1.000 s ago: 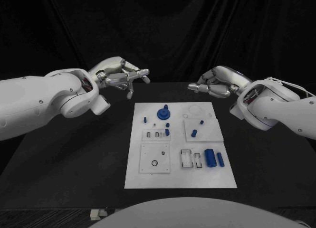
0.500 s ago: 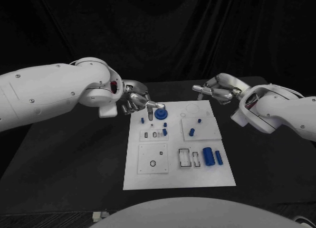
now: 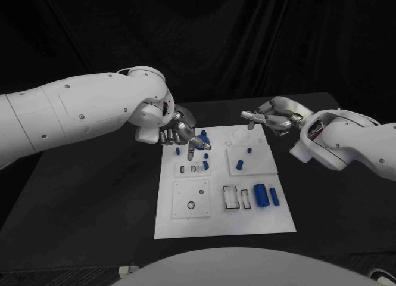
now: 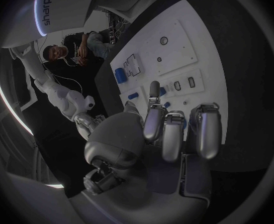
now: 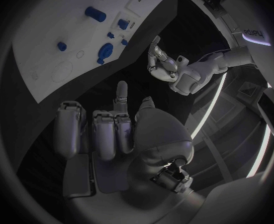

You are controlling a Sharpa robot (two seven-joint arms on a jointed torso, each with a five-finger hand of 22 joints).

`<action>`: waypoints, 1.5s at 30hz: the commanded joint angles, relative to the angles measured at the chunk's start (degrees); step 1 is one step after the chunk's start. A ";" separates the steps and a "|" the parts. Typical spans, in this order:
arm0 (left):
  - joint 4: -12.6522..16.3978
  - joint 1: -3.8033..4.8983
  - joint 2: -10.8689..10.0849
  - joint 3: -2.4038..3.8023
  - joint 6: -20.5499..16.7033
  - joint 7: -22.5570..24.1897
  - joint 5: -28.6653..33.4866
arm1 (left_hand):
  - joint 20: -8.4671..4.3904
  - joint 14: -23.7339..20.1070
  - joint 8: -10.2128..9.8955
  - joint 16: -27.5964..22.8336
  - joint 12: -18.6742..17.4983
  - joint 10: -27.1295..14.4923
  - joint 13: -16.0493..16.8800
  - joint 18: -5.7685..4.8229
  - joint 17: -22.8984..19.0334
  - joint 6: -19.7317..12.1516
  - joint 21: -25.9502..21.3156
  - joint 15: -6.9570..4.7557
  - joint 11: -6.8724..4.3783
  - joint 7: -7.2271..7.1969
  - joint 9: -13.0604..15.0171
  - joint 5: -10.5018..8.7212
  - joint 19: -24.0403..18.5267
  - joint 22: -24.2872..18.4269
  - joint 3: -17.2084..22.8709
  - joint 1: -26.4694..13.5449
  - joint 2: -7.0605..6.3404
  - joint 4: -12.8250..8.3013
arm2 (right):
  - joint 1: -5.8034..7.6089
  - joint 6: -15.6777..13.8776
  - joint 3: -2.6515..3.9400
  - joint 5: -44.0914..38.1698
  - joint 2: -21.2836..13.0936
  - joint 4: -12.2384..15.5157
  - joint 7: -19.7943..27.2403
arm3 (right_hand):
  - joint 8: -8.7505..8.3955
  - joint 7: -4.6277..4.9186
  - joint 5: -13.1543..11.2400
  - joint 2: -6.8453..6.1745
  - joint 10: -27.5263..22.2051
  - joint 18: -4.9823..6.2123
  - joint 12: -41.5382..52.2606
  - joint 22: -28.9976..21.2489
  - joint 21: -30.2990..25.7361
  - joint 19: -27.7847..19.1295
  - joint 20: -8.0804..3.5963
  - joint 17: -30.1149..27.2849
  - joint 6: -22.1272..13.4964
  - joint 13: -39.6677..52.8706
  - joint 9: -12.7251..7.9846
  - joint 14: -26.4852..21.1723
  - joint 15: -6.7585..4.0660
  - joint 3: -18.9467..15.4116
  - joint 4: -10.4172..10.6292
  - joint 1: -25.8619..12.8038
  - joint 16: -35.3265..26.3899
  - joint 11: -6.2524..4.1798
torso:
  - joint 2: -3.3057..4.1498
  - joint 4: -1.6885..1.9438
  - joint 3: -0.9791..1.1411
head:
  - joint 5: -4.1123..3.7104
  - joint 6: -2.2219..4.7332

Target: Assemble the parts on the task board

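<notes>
The white task board (image 3: 191,223) lies in the middle of the black table. My left hand (image 3: 182,136) is over its far left corner with nothing in it. Its fingers point down beside a round blue part (image 3: 203,143), which it partly hides. Small blue pegs (image 3: 205,164) stand just below that part, and two more (image 3: 240,165) stand on the right plate. Two blue cylinders (image 3: 260,195) lie near the board's right edge. My right hand (image 3: 271,118) hangs off the far right corner, one finger stretched out, holding nothing. The right wrist view shows the round blue part (image 5: 104,51) and my left hand (image 5: 164,64).
The board carries black-rimmed slots (image 3: 239,198) beside the cylinders and a square plate (image 3: 193,198) with a small ring at its near left. Bare black table (image 3: 86,202) surrounds the board on both sides. A dark curtain closes off the back.
My left hand has swung in from the table's far left and come down over the board's far left corner. My right hand has drifted slightly towards the far right corner.
</notes>
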 commanded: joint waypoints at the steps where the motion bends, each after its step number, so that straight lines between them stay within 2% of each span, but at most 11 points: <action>1: -1.19 0.15 0.92 0.06 2.87 -2.06 -0.14 | -0.16 6.06 -0.59 0.15 13.61 7.47 15.82 -0.29 15.06 -0.69 -0.10 -0.43 -1.73 -0.06 0.11 -0.29 0.07 2.66 0.34 0.33 0.46 -0.03 | -0.32 0.35 0.03 0.61 0.17 -0.13 -1.16 | 0.20 -0.19 0.90 -0.03 5.96 -0.43 0.20 11.61 -0.16 -0.05 -0.33 15.09 0.06 15.04 0.13 6.07 -0.47 -0.39 0.09 0.96 0.17 -0.38 | 0.08 -0.38 0.09 | 0.49 -0.01; 2: -1.48 0.15 1.17 0.06 2.78 -2.12 -0.14 | -0.16 6.06 -0.67 0.15 13.61 7.47 15.82 -0.28 15.06 -0.74 -0.12 -0.41 -1.72 -0.04 0.13 -0.29 0.04 2.63 0.39 0.35 0.47 -0.04 | -0.36 0.31 0.03 0.61 0.21 -0.14 -1.13 | 0.20 -0.19 1.11 -0.03 5.96 -0.43 0.20 11.61 -0.17 -0.06 -0.33 15.09 0.03 15.04 0.16 6.07 -0.47 -0.41 0.09 1.12 0.17 -0.39 | 0.04 -0.36 0.03 | 0.57 -0.01; 4: -2.03 0.14 1.70 0.05 2.49 -2.22 -0.14 | -0.16 6.06 -0.86 0.15 13.61 7.47 15.82 -0.25 15.06 -0.82 -0.22 -0.39 -1.68 -0.01 0.25 -0.20 -0.07 2.50 0.65 0.54 0.57 -0.18 | -0.42 0.04 0.03 0.59 0.28 -0.09 -0.97 | 0.17 -0.18 1.51 -0.11 5.96 -0.41 0.20 11.58 -0.23 -0.10 -0.35 15.09 -0.09 15.04 0.22 6.07 -0.48 -0.49 0.07 1.58 0.17 -0.39 | 0.07 -0.45 0.07 | 0.72 -0.01; 5: -2.27 0.13 1.97 0.05 2.34 -2.27 -0.14 | -0.14 6.06 -1.09 0.15 13.61 7.47 15.82 -0.25 15.06 -0.97 -0.27 -0.36 -1.64 0.05 0.33 -0.12 -0.10 2.46 0.87 0.70 0.62 -0.30 | -0.45 -0.14 0.03 0.56 0.30 -0.04 -0.85 | 0.14 -0.17 1.78 -0.10 5.96 -0.42 0.20 11.58 -0.21 -0.10 -0.35 15.09 -0.20 15.04 0.26 6.07 -0.48 -0.52 0.08 1.81 0.17 -0.38 | 0.05 -0.35 0.08 | 0.57 -0.01; 7: -2.63 0.10 2.41 0.05 2.01 -2.35 -0.14 | -0.09 6.06 -1.71 0.15 13.61 7.47 15.82 -0.25 15.06 -1.39 -0.36 -0.28 -1.52 0.21 0.48 0.06 -0.11 2.44 1.37 1.15 0.61 -0.66 | -0.48 -0.48 0.03 0.45 0.34 0.08 -0.68 | 0.03 -0.11 2.64 -0.20 5.96 -0.41 0.20 11.57 -0.23 -0.12 -0.35 15.09 -0.57 15.04 0.35 6.07 -0.46 -0.60 0.08 2.62 0.17 -0.34 | 0.14 -0.38 0.27 | 0.53 -0.01; 11: -3.90 -0.05 3.77 0.04 1.67 -2.55 -0.14 | 0.19 6.06 -3.75 0.15 13.61 7.47 15.82 -0.39 15.06 -2.46 -0.24 0.09 -1.05 0.76 0.34 -1.87 0.41 3.03 3.07 1.83 0.85 -1.35 | -0.53 -0.96 0.03 0.20 0.33 0.38 -0.57 | 0.02 -0.10 3.03 -0.20 5.96 -0.63 0.20 11.86 0.71 0.40 -0.35 15.09 -0.68 15.04 0.41 6.07 -0.47 -0.68 0.14 2.91 0.17 -0.33 | -0.45 -0.12 0.05 | 0.13 -0.01; 14: -4.85 -0.35 4.65 0.04 1.60 -2.63 -0.47 | 0.32 6.06 -4.54 0.15 13.61 7.47 15.82 -0.46 15.06 -2.67 -0.12 0.21 -0.90 0.92 0.17 -2.27 0.71 3.37 3.57 1.67 0.78 -1.39 | -0.54 -1.19 0.03 0.12 0.30 0.51 -0.56 | 0.02 -0.10 3.20 -0.19 5.96 -0.71 0.20 11.98 1.07 0.61 -0.37 15.09 -0.73 15.04 0.47 6.07 -0.49 -0.75 0.16 3.10 0.17 -0.35 | -0.55 -0.05 0.08 | 0.22 -0.01; 24: -8.63 -2.02 7.16 0.04 1.44 -2.86 -3.95 | 0.43 6.06 -5.27 0.15 13.61 7.47 15.82 -0.47 15.06 -2.60 -0.12 0.30 -0.82 1.03 0.00 -1.86 0.83 3.47 4.20 1.89 0.41 -1.95 | -0.55 -1.77 0.04 0.03 0.43 0.72 -0.32 | 0.01 -0.12 4.36 -0.17 5.96 -0.66 0.20 11.91 0.97 0.56 -0.41 15.09 -1.00 15.04 0.68 6.07 -0.52 -0.80 0.07 4.42 0.17 -0.37 | -0.40 -0.38 0.06 | 0.43 -0.01; 31: -10.70 -2.98 8.77 0.04 1.40 -3.11 -4.24 | 0.54 6.06 -6.32 0.15 13.61 7.47 15.82 -0.47 15.06 -2.24 -0.18 0.36 -0.77 1.05 -0.21 -0.91 0.95 3.57 5.56 2.65 0.07 -3.25 | -0.55 -2.16 0.04 -0.28 0.41 0.84 -0.24 | -0.01 -0.12 4.79 -0.19 5.96 -0.66 0.20 11.90 0.96 0.55 -0.41 15.09 -1.08 15.04 0.74 6.07 -0.53 -0.83 0.08 4.87 0.17 -0.37 | -0.39 -0.27 0.00 | 0.25 -0.01; 38: -12.62 -4.12 10.35 0.04 1.16 -3.29 -4.31 | 0.55 6.06 -6.56 0.15 13.61 7.47 15.82 -0.45 15.06 -2.18 -0.22 0.37 -0.77 1.07 -0.25 -0.77 0.92 3.54 5.93 2.73 0.20 -3.44 | -0.55 -2.47 0.04 -0.45 0.47 0.92 -0.21 | 0.00 -0.12 4.95 -0.24 5.96 -0.64 0.20 11.88 0.91 0.52 -0.42 15.09 -1.10 15.04 0.77 6.07 -0.53 -0.87 0.09 5.06 0.17 -0.37 | -0.57 -0.25 -0.01 | 0.32 -0.01; 45: -13.72 -5.28 11.05 0.04 0.82 -3.34 -4.33 | 0.56 6.06 -6.82 0.15 13.61 7.47 15.82 -0.45 15.06 -2.05 -0.26 0.39 -0.75 1.07 -0.29 -0.55 0.92 3.53 6.38 2.77 0.37 -3.63 | -0.56 -2.51 0.04 -0.49 0.60 0.78 -0.23 | -0.01 -0.12 5.03 -0.26 5.96 -0.62 0.20 11.85 0.83 0.47 -0.42 15.09 -1.12 15.04 0.78 6.07 -0.53 -0.88 0.08 5.16 0.17 -0.38 | -0.47 -0.18 -0.09 | -0.02 -0.01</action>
